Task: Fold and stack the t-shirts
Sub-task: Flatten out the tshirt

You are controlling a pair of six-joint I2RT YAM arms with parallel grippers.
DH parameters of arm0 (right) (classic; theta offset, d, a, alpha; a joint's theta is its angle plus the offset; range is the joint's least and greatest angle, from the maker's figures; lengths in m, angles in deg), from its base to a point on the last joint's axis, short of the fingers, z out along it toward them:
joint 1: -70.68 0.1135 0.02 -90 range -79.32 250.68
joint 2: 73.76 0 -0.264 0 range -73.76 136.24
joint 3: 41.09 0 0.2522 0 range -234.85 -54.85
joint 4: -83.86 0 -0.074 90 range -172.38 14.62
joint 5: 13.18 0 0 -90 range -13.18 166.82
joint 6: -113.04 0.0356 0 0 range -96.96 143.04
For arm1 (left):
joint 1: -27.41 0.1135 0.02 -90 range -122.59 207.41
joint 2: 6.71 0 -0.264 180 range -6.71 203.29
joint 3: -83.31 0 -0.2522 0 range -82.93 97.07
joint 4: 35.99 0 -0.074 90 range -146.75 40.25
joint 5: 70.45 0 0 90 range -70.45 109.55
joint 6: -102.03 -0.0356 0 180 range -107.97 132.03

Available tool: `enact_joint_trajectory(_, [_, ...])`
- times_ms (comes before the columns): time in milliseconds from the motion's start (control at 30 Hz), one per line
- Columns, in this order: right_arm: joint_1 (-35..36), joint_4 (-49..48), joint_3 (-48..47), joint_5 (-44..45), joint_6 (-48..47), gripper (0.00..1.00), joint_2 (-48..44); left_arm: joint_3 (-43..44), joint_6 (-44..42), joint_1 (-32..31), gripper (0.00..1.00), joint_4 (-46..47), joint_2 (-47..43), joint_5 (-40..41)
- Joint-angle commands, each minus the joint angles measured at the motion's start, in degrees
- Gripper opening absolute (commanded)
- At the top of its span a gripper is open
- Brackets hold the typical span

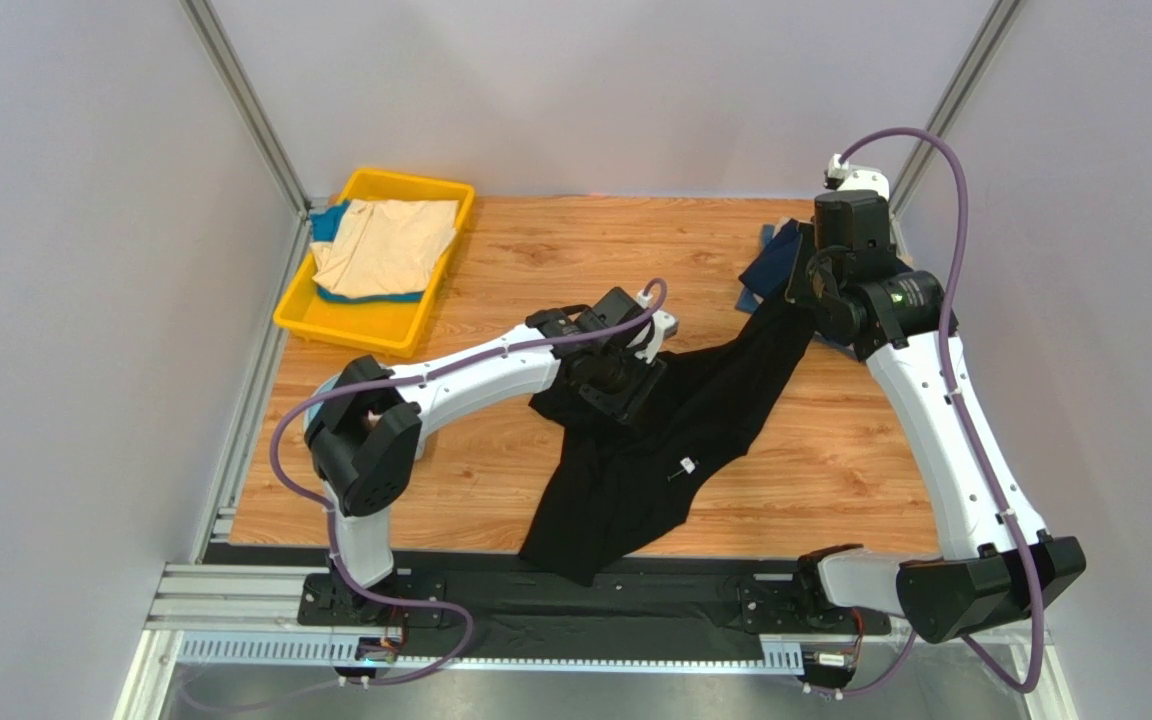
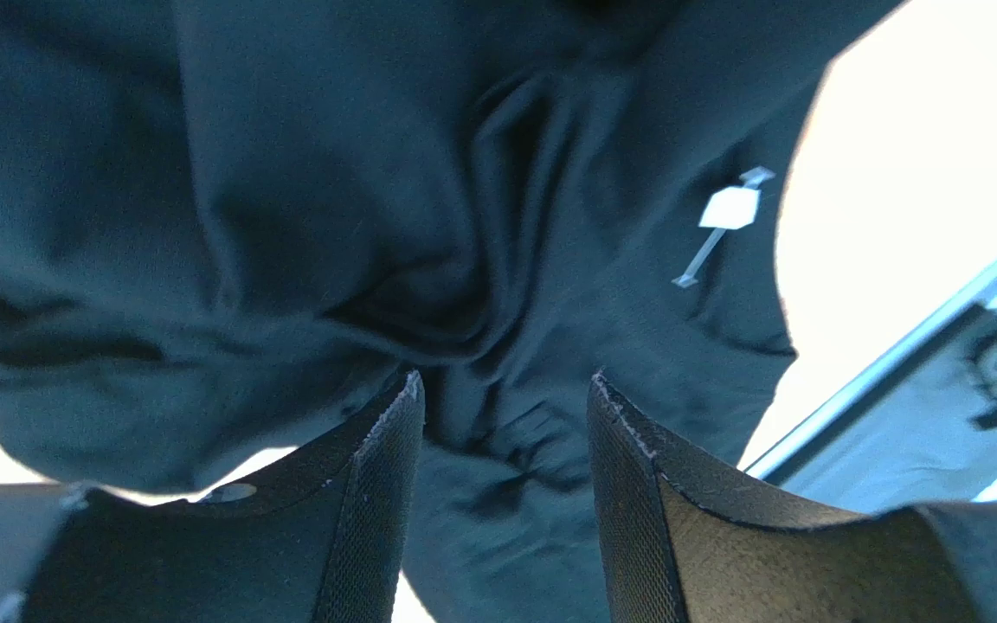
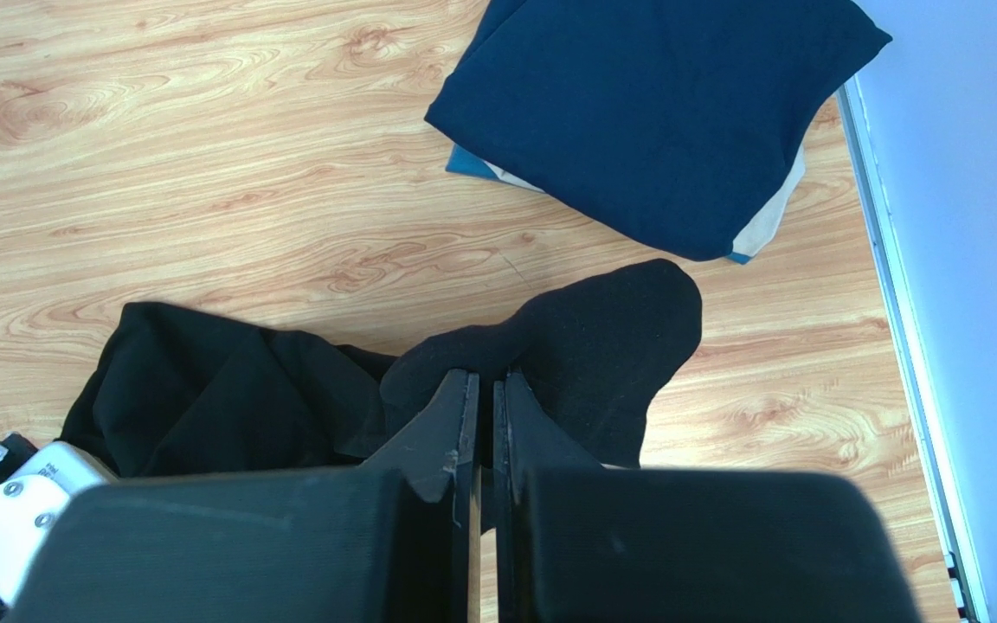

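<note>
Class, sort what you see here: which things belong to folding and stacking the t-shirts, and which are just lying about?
Belong to the job: black t-shirt; folded navy shirt; beige shirt.
Just lying about: yellow bin; wooden table.

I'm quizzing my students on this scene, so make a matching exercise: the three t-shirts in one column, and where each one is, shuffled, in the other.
Column one:
1. large black cloth t-shirt
2. folded navy blue t-shirt
3. beige cloth t-shirt

Column two:
A. in the yellow plastic bin
B. on the wooden table, far right
C. pinched by the right arm's fingers

Pairs: 1-C, 2-B, 3-A
</note>
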Motion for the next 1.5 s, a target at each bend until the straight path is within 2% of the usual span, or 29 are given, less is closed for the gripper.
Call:
enact_joint_trajectory(0, [-0.3,-2.5,-0.2,-0.3,0.5,0.00,-1.3,4.8,-2.2,-0.5,0.57,3.8,0.1,-2.5])
enact_joint_trajectory(433, [-0.4,-2.4,0.0,-0.2,0.5,0.00,-0.8,12.3,-4.8,-0.6,0.59,3.2,8.5,-4.3])
enact_joint_trajectory(800, [-0.7,-2.5,0.0,-0.2,0.5,0.00,-0.3,13.9,-4.5,-0.6,0.55,4.4,13.2,-6.2])
enact_joint_trajectory(967, [-0.9,-2.5,0.2,-0.8,0.6,0.00,0.2,12.2,-3.2,-0.7,0.40,6.8,13.3,-8.5])
enact_joint_trajectory(1067, [-0.9,-2.7,0.2,-0.9,0.7,0.00,0.2,11.1,-2.7,-0.7,0.24,7.7,13.4,-9.8])
enact_joint_trajectory(1100, [-0.9,-2.6,0.2,-0.8,0.7,0.00,0.3,10.4,-2.6,-0.7,0.14,8.1,13.3,-9.8])
enact_joint_trajectory(1200, [-1.0,-2.7,0.6,-0.7,0.8,0.00,0.2,8.2,-2.2,-0.7,0.00,9.7,10.9,-8.8])
enact_joint_trajectory(1467, [-1.0,-2.9,1.2,-0.7,0.8,0.00,-0.5,3.5,-1.7,0.2,0.00,12.6,2.8,-2.2])
